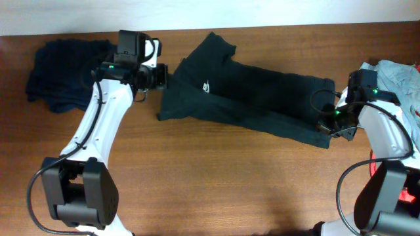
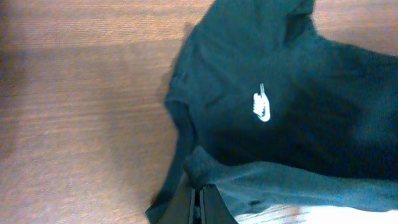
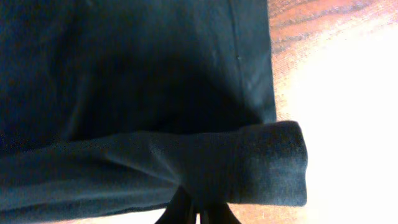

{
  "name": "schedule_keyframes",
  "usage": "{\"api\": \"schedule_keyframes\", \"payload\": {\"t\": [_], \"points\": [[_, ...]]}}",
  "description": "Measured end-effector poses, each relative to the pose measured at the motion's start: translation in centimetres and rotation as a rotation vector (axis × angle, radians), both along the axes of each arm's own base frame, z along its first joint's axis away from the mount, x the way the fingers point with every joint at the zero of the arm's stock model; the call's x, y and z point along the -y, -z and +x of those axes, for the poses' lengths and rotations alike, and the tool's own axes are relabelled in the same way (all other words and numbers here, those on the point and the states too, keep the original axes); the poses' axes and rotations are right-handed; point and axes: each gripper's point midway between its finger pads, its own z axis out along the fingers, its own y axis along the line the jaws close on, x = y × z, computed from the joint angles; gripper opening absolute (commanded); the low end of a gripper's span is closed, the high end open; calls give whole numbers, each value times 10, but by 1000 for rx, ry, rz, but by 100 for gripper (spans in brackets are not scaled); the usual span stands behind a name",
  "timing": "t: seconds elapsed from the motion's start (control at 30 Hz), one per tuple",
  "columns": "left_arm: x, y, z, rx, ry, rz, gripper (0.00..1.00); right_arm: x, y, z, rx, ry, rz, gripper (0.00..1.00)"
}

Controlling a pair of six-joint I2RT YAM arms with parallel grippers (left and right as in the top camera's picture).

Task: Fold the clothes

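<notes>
A dark green short-sleeved shirt (image 1: 249,95) with a small white logo (image 1: 206,86) lies across the middle of the table, partly folded lengthwise. My left gripper (image 1: 162,77) is shut on the shirt's shoulder edge at its left end; the wrist view shows the fingers (image 2: 200,202) pinching a fold of cloth near the logo (image 2: 263,106). My right gripper (image 1: 326,123) is shut on the shirt's bottom hem (image 3: 273,163) at the right end, the fingers (image 3: 199,211) closed on the folded body.
A folded dark navy garment (image 1: 62,72) lies at the far left. A pile of light blue and other clothes (image 1: 400,78) sits at the right edge. Something red (image 1: 373,167) shows under the right arm.
</notes>
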Motion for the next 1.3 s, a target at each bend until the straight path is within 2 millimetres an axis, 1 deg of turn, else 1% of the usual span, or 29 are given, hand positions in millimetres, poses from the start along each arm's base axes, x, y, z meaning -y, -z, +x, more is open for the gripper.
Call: {"api": "schedule_keyframes", "payload": {"t": [0.13,0.23,0.37,0.5,0.57,0.7,0.93,1.13,1.3], "points": [[17,-4,5,39,33,-5,1,-4,7,4,-8,-22,-8,5],[26,3,8,39,52,-1,1,-3,14,6,-17,-30,-22,5],[27,23,15,14,53,8,1,1,21,12,-11,-29,-38,5],[28,40,23,6,51,13,0,5,22,20,13,-34,-59,5],[29,41,28,26,56,13,1,6,22,23,28,-38,-65,5],[31,33,37,79,74,17,1,7,21,26,36,-39,-71,5],[32,33,40,95,87,24,1,8,21,30,53,-41,-76,5],[33,42,40,79,92,28,1,9,24,35,64,-41,-79,5],[38,58,39,51,102,33,1,10,24,37,74,-41,-81,6]]}}
